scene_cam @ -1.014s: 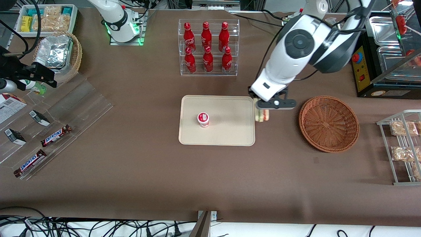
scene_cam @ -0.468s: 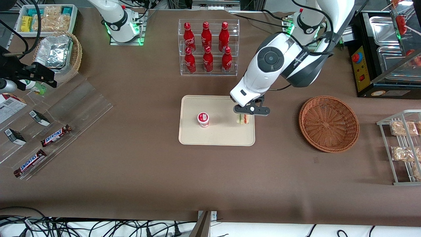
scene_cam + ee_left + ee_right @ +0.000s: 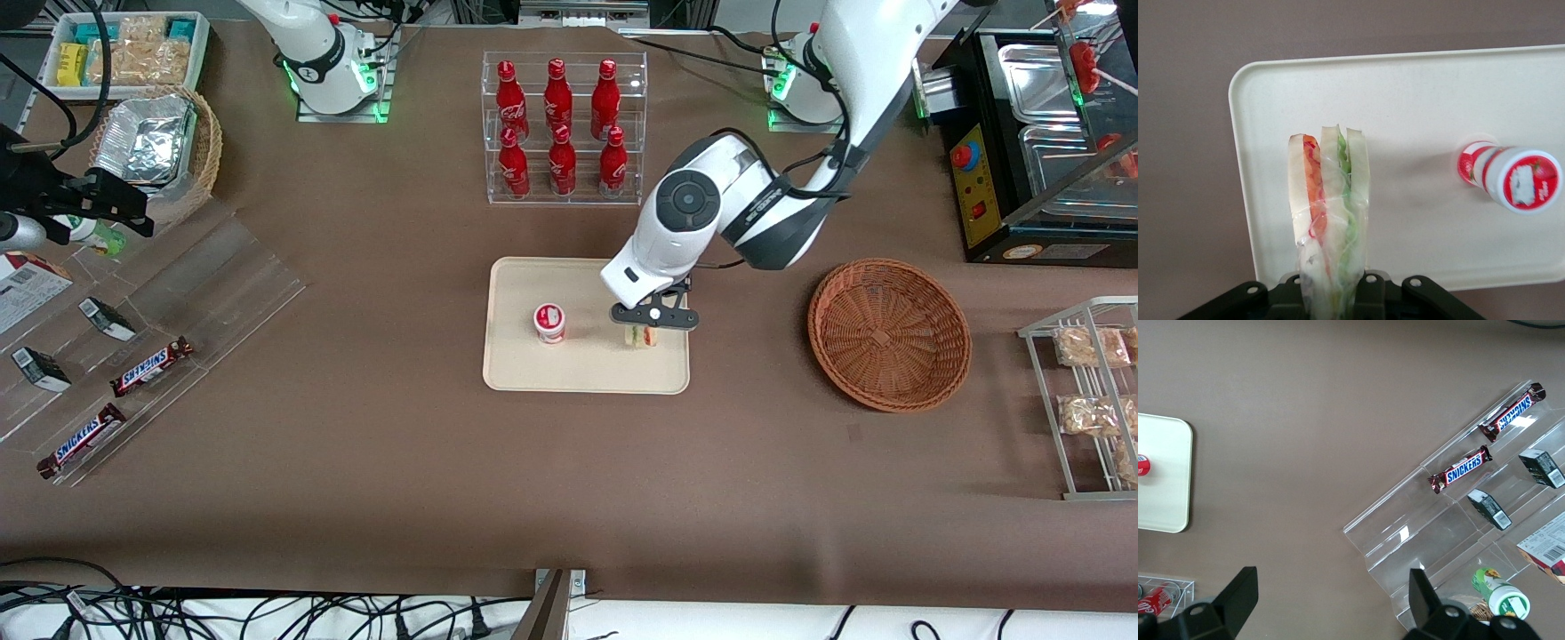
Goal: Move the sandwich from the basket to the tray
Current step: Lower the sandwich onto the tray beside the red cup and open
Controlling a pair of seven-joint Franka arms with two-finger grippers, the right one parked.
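The wrapped sandwich [image 3: 642, 336] [image 3: 1328, 213], white bread with red, orange and green layers, hangs point-down over the cream tray [image 3: 587, 373] [image 3: 1418, 100]. My gripper [image 3: 644, 331] [image 3: 1331, 293] is shut on the sandwich's thick end, above the part of the tray nearest the basket. The round reddish-brown wicker basket [image 3: 889, 333] sits empty on the table toward the working arm's end. Whether the sandwich tip touches the tray I cannot tell.
A small red-and-white capped cup [image 3: 549, 323] [image 3: 1515, 179] stands on the tray beside the sandwich. A clear rack of red bottles [image 3: 563, 129] stands farther from the front camera. A wire rack of packaged snacks [image 3: 1089, 396] is at the working arm's end.
The gripper has carried the sandwich from beside the tray's edge to over the tray, moving toward the cup and lowering.
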